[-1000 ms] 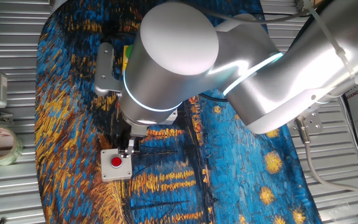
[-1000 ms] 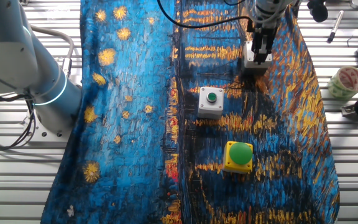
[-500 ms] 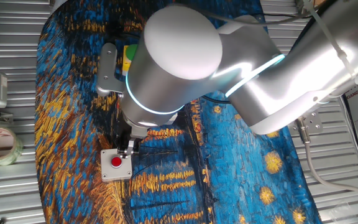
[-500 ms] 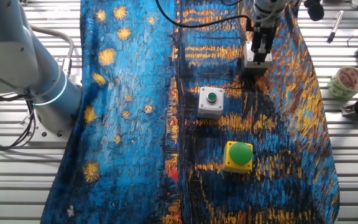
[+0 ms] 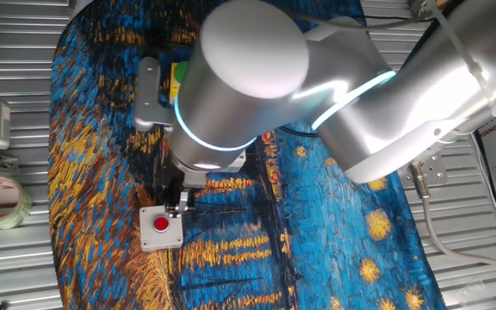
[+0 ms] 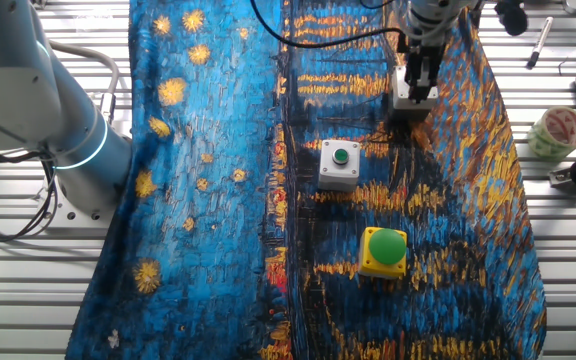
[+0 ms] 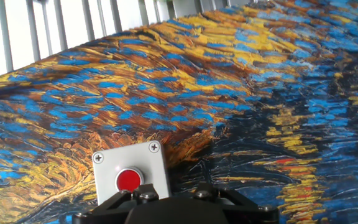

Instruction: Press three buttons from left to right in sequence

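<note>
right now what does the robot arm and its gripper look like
The arm is thick, rounded, silver-grey metal with a smooth domed joint cap and a glowing pale-blue ring around the joint. The gripper at its tip is small, dark and blocky, far slimmer than the arm; the hand view shows black housing with screws. A black cable trails near it.

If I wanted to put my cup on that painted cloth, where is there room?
The wide blue stretch of cloth between the arm's base and the small green button box is bare. It is crowded around the red button box, where the tool hangs.
</note>
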Robot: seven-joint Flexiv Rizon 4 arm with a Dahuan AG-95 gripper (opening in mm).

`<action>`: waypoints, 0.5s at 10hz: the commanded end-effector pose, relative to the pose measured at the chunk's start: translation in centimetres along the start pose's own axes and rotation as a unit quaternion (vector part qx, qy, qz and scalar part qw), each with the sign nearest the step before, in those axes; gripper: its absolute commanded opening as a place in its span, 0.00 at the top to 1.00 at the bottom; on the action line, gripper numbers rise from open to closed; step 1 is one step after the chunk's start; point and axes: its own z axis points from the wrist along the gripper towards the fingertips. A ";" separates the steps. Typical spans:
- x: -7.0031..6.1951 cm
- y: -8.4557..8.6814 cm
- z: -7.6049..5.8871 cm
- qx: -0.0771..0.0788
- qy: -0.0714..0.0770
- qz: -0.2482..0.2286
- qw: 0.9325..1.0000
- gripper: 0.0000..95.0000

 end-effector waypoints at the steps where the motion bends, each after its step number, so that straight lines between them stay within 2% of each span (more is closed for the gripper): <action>1: 0.3 -0.1 -0.1 -0.003 -0.008 -0.023 1.000 0.60; 5: 0.3 -0.1 -0.1 -0.002 -0.007 -0.026 1.000 0.60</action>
